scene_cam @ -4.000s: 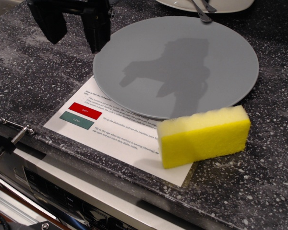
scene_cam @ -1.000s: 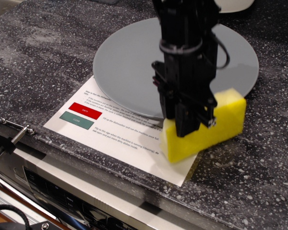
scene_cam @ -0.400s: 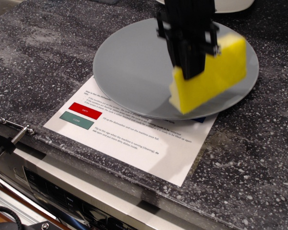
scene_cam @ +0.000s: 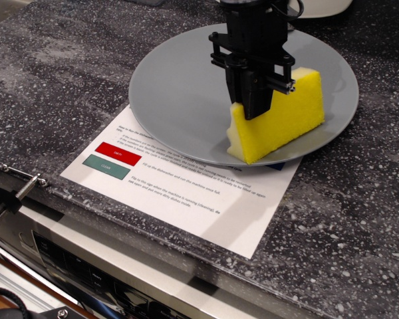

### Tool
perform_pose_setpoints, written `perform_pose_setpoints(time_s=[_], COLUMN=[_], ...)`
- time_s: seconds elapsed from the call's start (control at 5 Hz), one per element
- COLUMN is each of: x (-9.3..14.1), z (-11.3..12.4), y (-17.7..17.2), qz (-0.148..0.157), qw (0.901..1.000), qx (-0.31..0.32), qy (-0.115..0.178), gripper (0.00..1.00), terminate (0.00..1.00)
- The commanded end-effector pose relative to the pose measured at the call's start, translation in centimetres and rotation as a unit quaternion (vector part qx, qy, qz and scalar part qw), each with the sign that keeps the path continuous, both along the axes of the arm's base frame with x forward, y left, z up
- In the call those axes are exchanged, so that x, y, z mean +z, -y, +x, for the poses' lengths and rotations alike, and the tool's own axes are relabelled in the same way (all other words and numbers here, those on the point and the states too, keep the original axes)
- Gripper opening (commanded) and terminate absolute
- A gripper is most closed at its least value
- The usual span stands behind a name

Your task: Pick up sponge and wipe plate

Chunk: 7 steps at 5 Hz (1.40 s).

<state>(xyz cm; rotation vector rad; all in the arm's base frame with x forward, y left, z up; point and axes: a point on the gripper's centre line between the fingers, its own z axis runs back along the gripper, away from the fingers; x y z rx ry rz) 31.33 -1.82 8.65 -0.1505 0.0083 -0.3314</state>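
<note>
Sponge held over the near edge of the plate.

The black gripper [scene_cam: 258, 100] was clamped on the yellow sponge [scene_cam: 279, 119], which was tilted, its lower corner at the near rim of the grey plate [scene_cam: 179, 86]. The plate rested on the dark speckled counter [scene_cam: 53, 80], overlapping a printed sheet [scene_cam: 186, 193] bearing a red label [scene_cam: 118, 153] and a green label [scene_cam: 106, 167].

Black end effector [scene_cam: 258, 106] runs off the frame at 12 o'clock and hides the yellow foam sponge's [scene_cam: 286, 123] upper left. White printed paper sheet's [scene_cam: 186, 196] text is too tiny to read.
</note>
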Motion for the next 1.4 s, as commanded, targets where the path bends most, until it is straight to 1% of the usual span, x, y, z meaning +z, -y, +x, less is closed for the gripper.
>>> perform_pose_setpoints(time_s=[0.0,0.2,0.4,0.6,0.8,1.0,1.2], x=[2.2,3.0,3.1,2.8,2.0,3.2,3.1], z=[3.2,4.2,5.1,5.5,5.0,4.7,4.8], y=[-3.0,-4.4,-6.1,-7.4,-8.5,-10.2,-12.0], qz=[-0.003,-0.001,0.002,0.001,0.017,0.01,0.025], qw=[0.9982,0.9965,0.9947,0.9931,0.9901,0.9845,0.9776], qx=[0.058,0.082,0.101,0.118,0.139,0.175,0.209], qy=[0.016,0.019,0.017,0.006,0.003,0.007,0.003], gripper=[0.0,0.0,0.0,0.0,0.0,0.0,0.0], terminate=[0.0,0.0,0.0,0.0,0.0,0.0,0.0])
